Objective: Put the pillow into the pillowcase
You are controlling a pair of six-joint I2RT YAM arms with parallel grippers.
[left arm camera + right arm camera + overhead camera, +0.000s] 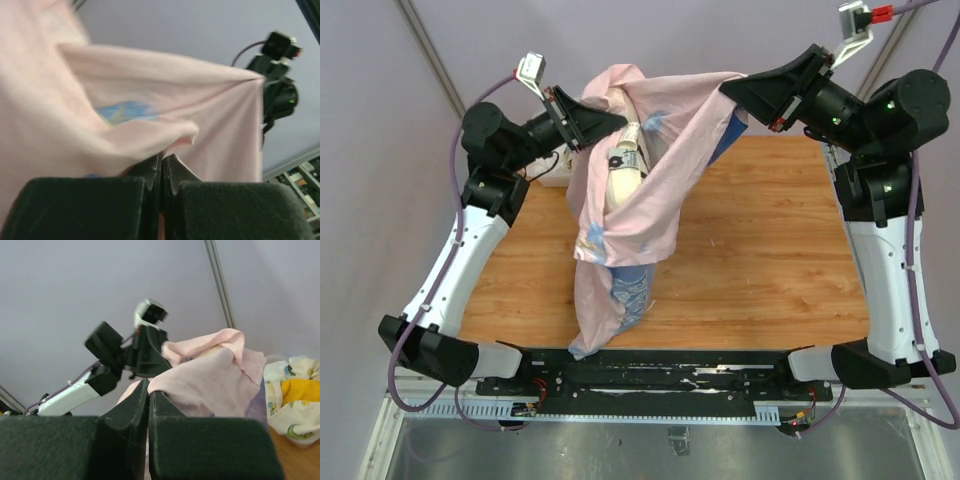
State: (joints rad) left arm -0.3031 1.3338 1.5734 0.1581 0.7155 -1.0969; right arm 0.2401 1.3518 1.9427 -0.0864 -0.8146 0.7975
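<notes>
Wooden table (760, 260), lower end of the pillowcase (620, 300) on its near edge, white patterned and yellow cloths (295, 410) at its far edge.

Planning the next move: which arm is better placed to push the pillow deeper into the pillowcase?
Left, probably: the left gripper holds the pillowcase right next to the exposed pillow, while the right gripper holds the far corner, away from it.

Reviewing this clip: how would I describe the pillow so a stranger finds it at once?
Over the wooden table, the left gripper and right gripper hold a big pink pillowcase stretched between them. In its gap beside the left gripper shows the pillow. It is plain cream and thick, unlike the thin pink-and-blue printed cloth around it.
</notes>
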